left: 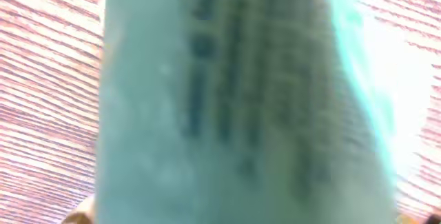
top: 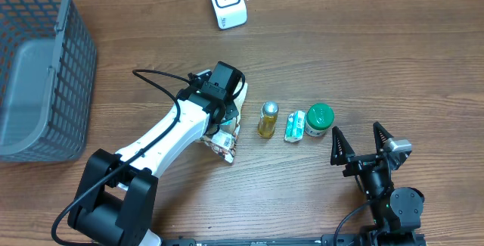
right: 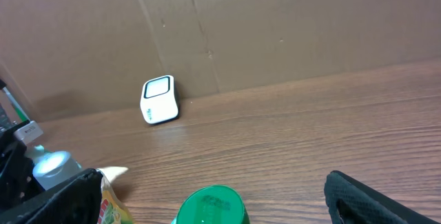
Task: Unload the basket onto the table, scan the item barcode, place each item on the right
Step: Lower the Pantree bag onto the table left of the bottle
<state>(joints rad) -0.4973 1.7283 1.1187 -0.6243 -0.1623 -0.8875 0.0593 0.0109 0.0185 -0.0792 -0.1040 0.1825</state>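
White-and-black left arm (top: 170,129) stretched diagonally forward and to the right, black left gripper (top: 225,117) pointing down, jaws hidden, black right gripper (top: 358,141) raised, fingers spread wide

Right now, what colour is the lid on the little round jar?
The lid is green, clearest in the overhead view.

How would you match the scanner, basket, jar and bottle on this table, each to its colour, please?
Things:
1. scanner
2. basket
3. jar
4. bottle

Colours:
A. grey
B. green lid
C. white
D. yellow

Pairs: 1-C, 2-A, 3-B, 4-D
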